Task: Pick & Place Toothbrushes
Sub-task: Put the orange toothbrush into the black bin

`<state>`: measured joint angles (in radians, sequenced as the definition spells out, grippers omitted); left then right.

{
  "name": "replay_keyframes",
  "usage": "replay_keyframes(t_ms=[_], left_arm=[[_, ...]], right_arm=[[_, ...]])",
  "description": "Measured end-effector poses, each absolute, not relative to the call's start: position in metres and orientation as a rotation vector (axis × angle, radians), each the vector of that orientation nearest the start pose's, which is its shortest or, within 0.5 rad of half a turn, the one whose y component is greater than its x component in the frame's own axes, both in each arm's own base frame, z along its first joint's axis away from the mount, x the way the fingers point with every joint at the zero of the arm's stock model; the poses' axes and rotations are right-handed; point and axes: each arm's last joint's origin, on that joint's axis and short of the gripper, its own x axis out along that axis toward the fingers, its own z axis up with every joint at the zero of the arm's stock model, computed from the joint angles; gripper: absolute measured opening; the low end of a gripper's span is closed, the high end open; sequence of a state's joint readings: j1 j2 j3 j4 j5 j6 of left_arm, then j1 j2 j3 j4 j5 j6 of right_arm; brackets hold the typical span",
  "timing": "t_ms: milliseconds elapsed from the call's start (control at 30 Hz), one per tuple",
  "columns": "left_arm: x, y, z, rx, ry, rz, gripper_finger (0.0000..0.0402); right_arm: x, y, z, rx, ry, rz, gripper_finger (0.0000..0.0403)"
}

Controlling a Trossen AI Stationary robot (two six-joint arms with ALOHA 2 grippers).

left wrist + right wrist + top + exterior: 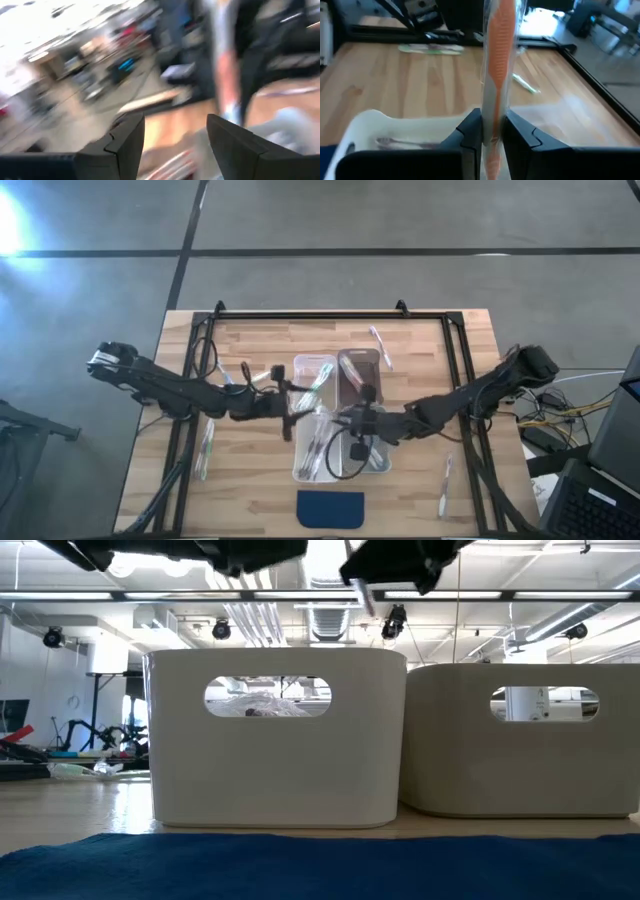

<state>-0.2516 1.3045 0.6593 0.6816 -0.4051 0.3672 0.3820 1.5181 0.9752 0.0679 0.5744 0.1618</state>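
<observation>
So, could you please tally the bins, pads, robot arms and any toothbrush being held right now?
bins: 4
blue pad: 1
robot arms: 2
toothbrush held in the right pincer: 1
Total: 8

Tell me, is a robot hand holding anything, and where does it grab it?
The right gripper pinches an orange toothbrush near its lower end, standing upright. The left gripper is open, holding nothing.
</observation>
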Motion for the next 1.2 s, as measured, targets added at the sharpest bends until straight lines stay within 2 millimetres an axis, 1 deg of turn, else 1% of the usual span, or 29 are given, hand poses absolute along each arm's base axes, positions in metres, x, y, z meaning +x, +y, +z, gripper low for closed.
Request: replay_keyframes(t_ms=[100,167,367,433,533,767,867,1033,1200], left_arm=[[0.270,-0.053,0.258,0.347,0.065,0.312,0.0218],[0.269,-0.052,0.256,0.348,0.089,0.364,0.0218],[0.268,-0.051,0.252,0.314,0.100,0.367,0.0218],[0.268,-0.051,0.251,0.303,0.105,0.367,0.0218],[0.268,-0.051,0.250,0.301,0.116,0.365,0.0218],[0.268,-0.051,0.249,0.304,0.125,0.363,0.0218],[0.268,-0.051,0.249,0.304,0.126,0.361,0.0218],[0.268,-0.051,0.249,0.304,0.126,0.361,0.0218],[0.268,-0.051,0.249,0.292,0.123,0.362,0.0218]], right_arm=[[0.298,0.102,0.259,-0.052,0.433,-0.271,0.0050],[0.290,0.097,0.265,-0.050,0.444,-0.302,0.0050],[0.271,0.081,0.283,-0.052,0.447,-0.402,0.0046],[0.267,0.071,0.290,-0.006,0.431,-0.438,0.0048],[0.261,0.057,0.293,0.054,0.448,-0.492,0.0050],[0.254,0.021,0.284,0.220,0.597,-0.548,0.0051],[0.252,0.009,0.279,0.259,0.658,-0.576,0.0051],[0.252,-0.006,0.273,0.349,0.713,-0.594,0.0051],[0.253,-0.017,0.270,0.411,0.741,-0.580,0.0052]])
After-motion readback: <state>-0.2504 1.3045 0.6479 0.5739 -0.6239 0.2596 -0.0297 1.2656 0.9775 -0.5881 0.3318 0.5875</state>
